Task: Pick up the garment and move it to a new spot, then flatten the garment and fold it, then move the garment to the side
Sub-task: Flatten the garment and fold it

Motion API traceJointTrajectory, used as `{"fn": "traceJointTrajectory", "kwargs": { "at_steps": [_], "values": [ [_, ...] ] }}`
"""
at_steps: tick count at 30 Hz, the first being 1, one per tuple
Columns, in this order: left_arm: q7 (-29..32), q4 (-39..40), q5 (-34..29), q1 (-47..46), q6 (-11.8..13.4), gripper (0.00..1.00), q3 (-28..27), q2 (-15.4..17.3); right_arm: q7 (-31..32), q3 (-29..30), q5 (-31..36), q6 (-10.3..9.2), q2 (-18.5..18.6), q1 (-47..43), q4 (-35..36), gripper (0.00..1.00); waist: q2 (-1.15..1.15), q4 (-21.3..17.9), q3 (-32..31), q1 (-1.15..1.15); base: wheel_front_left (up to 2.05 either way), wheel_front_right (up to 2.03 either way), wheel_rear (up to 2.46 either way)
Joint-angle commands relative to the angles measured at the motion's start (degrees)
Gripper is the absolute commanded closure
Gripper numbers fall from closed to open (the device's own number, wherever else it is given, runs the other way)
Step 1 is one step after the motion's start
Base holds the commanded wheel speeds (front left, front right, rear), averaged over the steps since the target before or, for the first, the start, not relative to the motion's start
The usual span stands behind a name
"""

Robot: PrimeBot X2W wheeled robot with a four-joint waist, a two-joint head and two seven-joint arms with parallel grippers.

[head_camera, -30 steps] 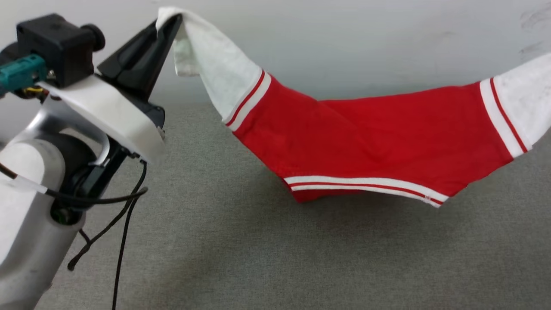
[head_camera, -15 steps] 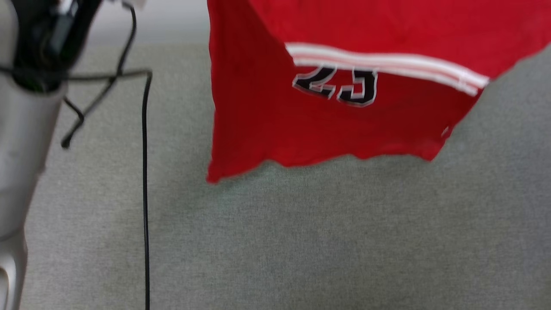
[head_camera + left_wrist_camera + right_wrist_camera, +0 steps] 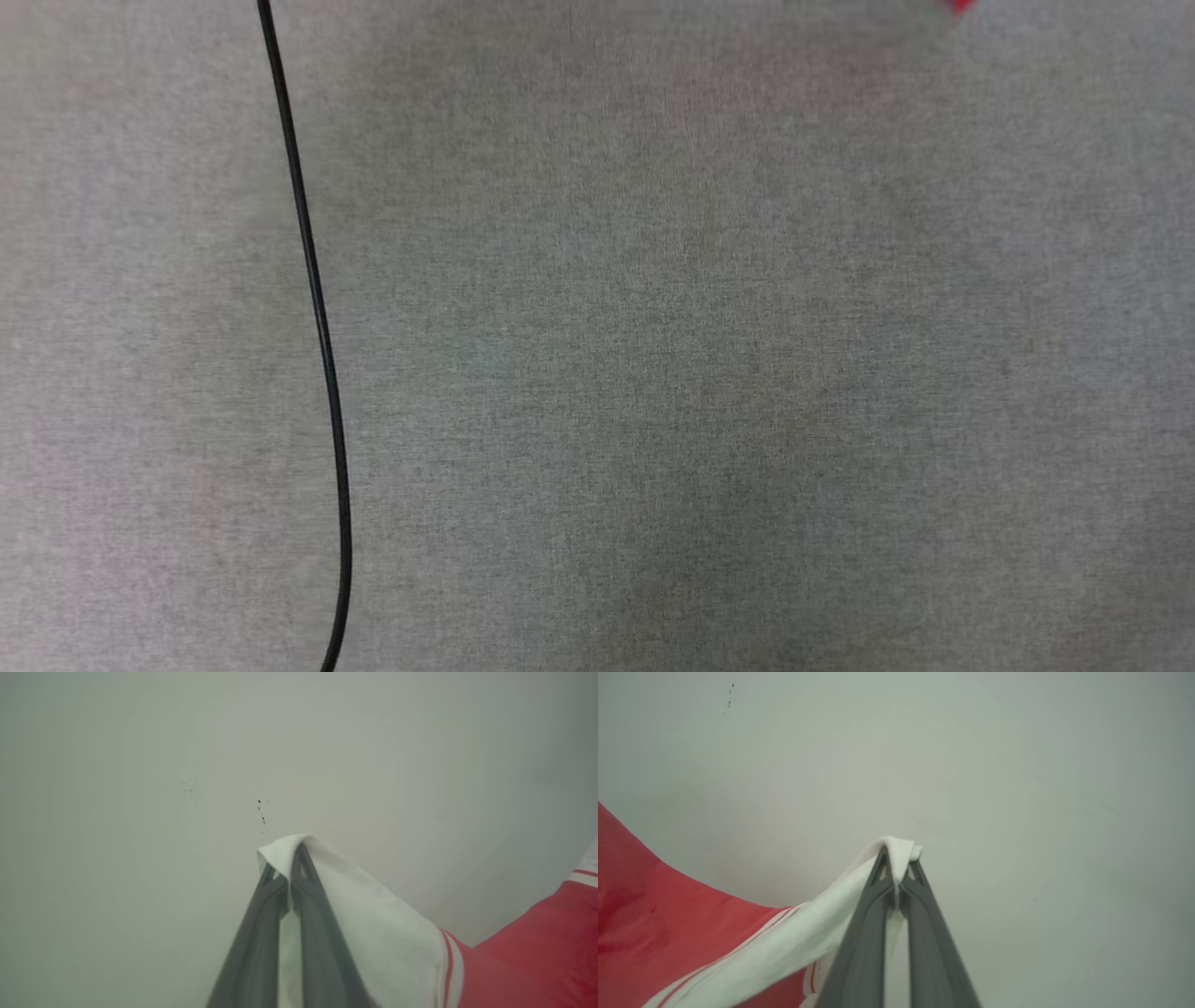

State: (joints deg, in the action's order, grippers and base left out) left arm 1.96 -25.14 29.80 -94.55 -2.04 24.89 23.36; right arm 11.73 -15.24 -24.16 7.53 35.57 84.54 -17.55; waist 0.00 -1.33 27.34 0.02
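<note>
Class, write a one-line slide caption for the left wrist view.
The left gripper holds the garment by a white sleeve before a pale wall.

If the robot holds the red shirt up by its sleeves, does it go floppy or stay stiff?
Probably floppy: the shirt sags between the left tool and the right tool. Likely light too, since small pinches of sleeve hold it up.

The left gripper (image 3: 286,858) is clamped on the white sleeve of the red jersey (image 3: 373,924), which folds over its fingertips. The striped trim and red body trail off to the claw's right, before a pale wall (image 3: 140,812).
</note>
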Motion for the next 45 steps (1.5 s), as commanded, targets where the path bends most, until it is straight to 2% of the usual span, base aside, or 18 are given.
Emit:
{"fn": "traceJointTrajectory", "kwargs": {
  "at_steps": [1, 6, 10, 17, 22, 31, 45],
  "values": [
    [-0.9, -1.4, -0.5, -1.4, -0.2, 1.0, -0.2, -0.2, -1.0, -0.4, 0.7, -0.08, -0.5, 2.1, -1.6, 1.0, 0.0, -0.2, 1.6, -0.02, 0.0, 0.0, 0.0],
    [-4.0, -8.9, -0.8, -5.0, -1.3, 1.0, 0.2, -1.5, -4.4, -2.8, 1.8, -0.08, -2.5, 6.8, -9.9, 1.0, 0.0, -0.3, 3.7, -0.02, 0.0, 0.0, 0.0],
    [-7.2, -12.9, -0.6, -2.9, -2.0, 1.0, 0.7, -1.7, -7.8, -5.1, 0.6, -0.08, -3.5, 5.9, -14.1, 1.0, 0.0, -0.2, 4.1, -0.02, 0.0, 0.0, 0.0],
    [-12.6, -15.9, 0.4, 7.1, -2.7, 1.0, 1.4, -1.0, -14.6, -8.9, -2.2, -0.08, -5.4, -2.5, -17.9, 1.0, 0.0, -0.5, 1.2, -0.02, 0.0, 0.0, 0.0],
    [-14.9, -14.3, 2.0, 18.9, -1.4, 1.0, 1.1, -0.5, -18.6, -11.4, -4.0, -0.08, -5.8, -12.7, -17.3, 1.0, 0.0, -0.8, -2.2, -0.02, 0.0, 0.0, 0.0],
    [-15.8, -5.5, 4.7, 44.7, 3.2, 1.0, 1.2, 1.7, -21.9, -12.5, -6.6, -0.07, -4.9, -35.1, -12.6, 1.0, 0.0, -0.6, -9.8, -0.02, 0.0, 0.0, 0.0],
    [-12.7, 7.4, 10.4, 79.6, 12.2, 1.0, 0.0, 7.2, -20.2, -3.4, -6.1, -0.08, -7.5, -67.1, -6.4, 1.0, 0.0, -0.9, -21.2, -0.02, 0.0, 0.0, 0.0]
  ]
}}
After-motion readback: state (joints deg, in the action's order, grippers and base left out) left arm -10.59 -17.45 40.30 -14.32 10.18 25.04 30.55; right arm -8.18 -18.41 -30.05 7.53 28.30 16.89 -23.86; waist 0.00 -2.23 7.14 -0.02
